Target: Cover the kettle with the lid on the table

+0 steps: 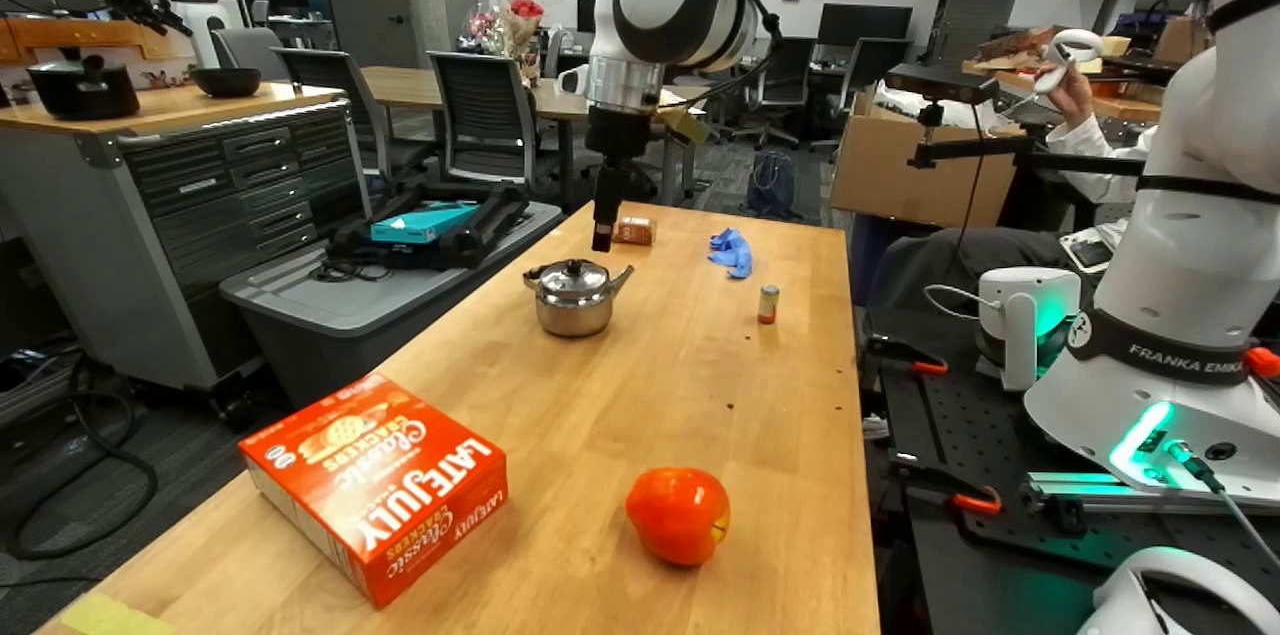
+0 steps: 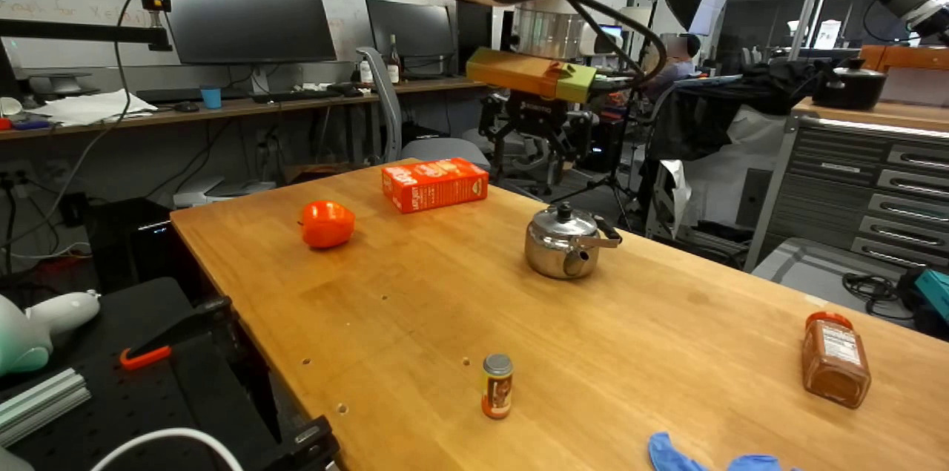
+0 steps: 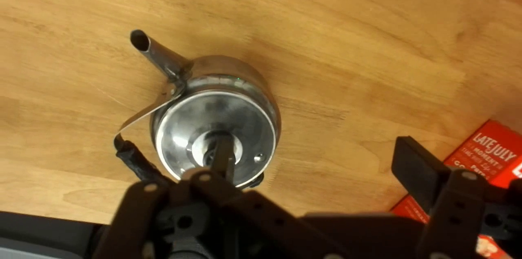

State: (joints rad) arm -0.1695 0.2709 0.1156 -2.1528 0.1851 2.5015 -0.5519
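- So the kettle (image 2: 556, 256) was standing upright on the wooden tabletop (image 2: 385, 352), near one long edge, and the lid (image 3: 228, 116) was already on it, sitting flat with its dark knob (image 2: 564, 211) pointing up.
- The spout (image 3: 161, 57) stuck out from the kettle's side, and the black-wrapped handle (image 3: 138, 163) was flopped down next to the body.
- The hand (image 3: 316, 153) had its fingers (image 3: 420, 169) spread wide. One of them overlapped the knob in the wrist view, but both exterior views had the tips above the knob and apart from it.
- The orange cracker box (image 1: 375, 475) was lying flat, well apart from the kettle. A bit of it peeked into the wrist view at lower right, partly behind a finger.
- Near the box, not touching, was a round red-orange thing (image 1: 675, 515); couldn't tell if fruit or veg.
- A little can (image 2: 497, 388) stood upright near a crumpled blue thing (image 1: 732, 253).
- A brown jar (image 2: 836, 363) with a red cap was lying on its side.
- Off the tabletop, a teal box (image 1: 425, 223) rested among black stuff on a gray bin (image 1: 390, 315).
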